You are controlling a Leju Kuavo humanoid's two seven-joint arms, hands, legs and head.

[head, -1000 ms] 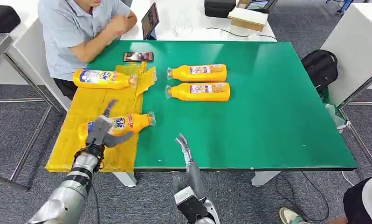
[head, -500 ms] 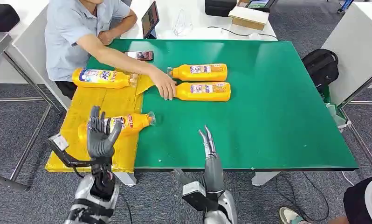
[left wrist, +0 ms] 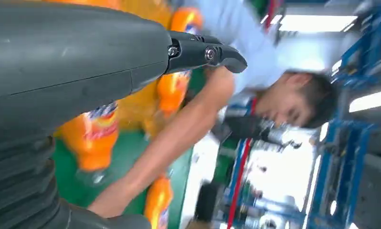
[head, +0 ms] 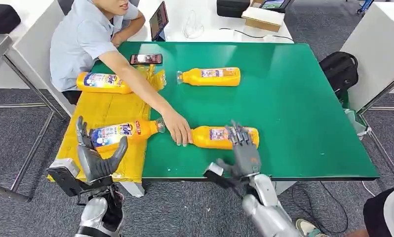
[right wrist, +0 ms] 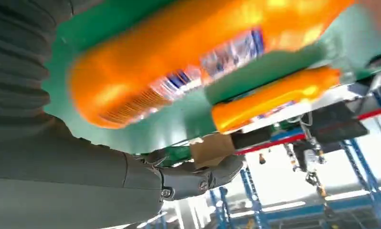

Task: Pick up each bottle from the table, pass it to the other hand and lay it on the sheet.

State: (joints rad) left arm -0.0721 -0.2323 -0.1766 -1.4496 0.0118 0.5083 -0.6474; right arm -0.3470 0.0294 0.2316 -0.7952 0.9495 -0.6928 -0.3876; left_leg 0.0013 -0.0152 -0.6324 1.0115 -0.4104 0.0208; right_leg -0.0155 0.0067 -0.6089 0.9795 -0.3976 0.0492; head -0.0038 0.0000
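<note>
A person's hand [head: 179, 132] covered the neck of the near bottle [head: 219, 137], which lay on the green table [head: 303, 108] right of the yellow sheet [head: 106, 106]. The right hand [head: 243, 144], fingers spread, hid part of that bottle's label; whether it touched was unclear. The left hand [head: 97, 155] hung released, above the sheet's near edge. Two bottles lay on the sheet; wrist views were blurred.

Grey carpet floor [head: 17, 148] surrounds a green-topped table [head: 294, 113]. A white desk [head: 205, 22] stands behind it, a white table [head: 377, 49] to one side, a black backpack [head: 339, 69] between.
</note>
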